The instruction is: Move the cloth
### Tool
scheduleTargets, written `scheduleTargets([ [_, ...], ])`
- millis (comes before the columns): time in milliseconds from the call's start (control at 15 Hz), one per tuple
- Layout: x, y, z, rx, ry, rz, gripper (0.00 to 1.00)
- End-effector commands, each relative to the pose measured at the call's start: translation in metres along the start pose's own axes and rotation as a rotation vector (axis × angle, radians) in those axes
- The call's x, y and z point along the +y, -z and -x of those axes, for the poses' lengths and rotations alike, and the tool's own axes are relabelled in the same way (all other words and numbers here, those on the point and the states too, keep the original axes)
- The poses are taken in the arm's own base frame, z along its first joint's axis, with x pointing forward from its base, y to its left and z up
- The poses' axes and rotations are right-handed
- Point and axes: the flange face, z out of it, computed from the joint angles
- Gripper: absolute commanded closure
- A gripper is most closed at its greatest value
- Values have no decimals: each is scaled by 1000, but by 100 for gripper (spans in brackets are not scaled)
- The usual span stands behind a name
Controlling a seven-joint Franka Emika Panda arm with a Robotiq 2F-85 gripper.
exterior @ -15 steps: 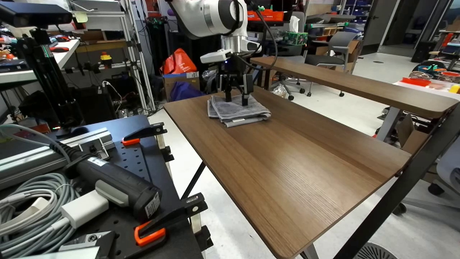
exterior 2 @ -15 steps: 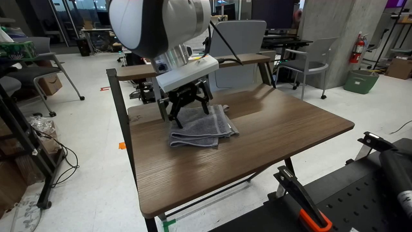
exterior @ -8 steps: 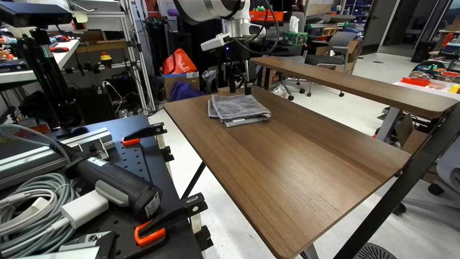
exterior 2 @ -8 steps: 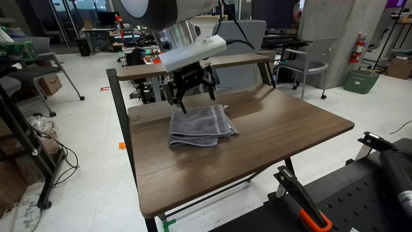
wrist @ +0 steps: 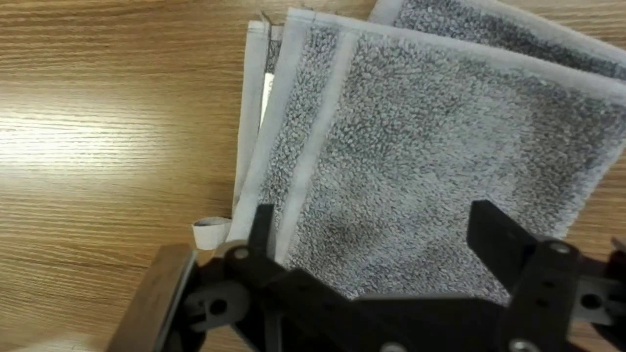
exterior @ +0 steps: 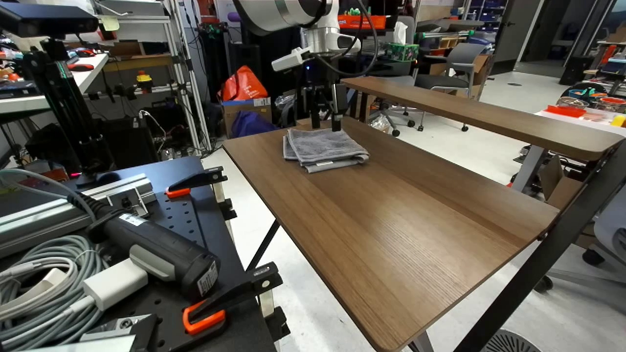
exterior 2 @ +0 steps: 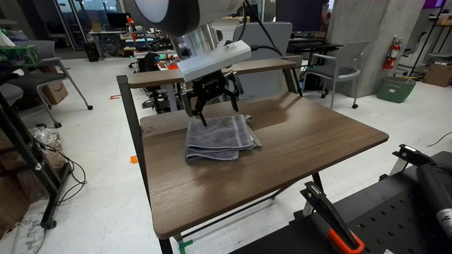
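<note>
The grey folded cloth [exterior: 325,149] lies flat on the brown wooden tabletop, near its far end in an exterior view; it also shows in an exterior view [exterior 2: 219,135] with its layered edges and a small loop at one side. In the wrist view the cloth [wrist: 415,137] fills the middle and right. My gripper [exterior: 326,126] is open and empty, pointing down over the cloth's back part; its fingertips also show a little above the cloth in an exterior view [exterior 2: 220,117]. In the wrist view the spread fingers [wrist: 371,215] have cloth between them.
The tabletop [exterior: 415,234] extends away from the cloth. A raised wooden shelf [exterior: 469,110] runs along one side, with a dark metal post [exterior 2: 132,130] at its end. A black cart [exterior: 181,215] with clamps and cables stands beside the table.
My gripper has risen from the cloth's surface to above it, shifting slightly toward its back edge, then sunk a little in the last half second. It stays open. The cloth has not visibly moved.
</note>
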Motion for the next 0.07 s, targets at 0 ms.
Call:
scheduleTargets([
  [0,-1,0,0,-1,0,0,0],
])
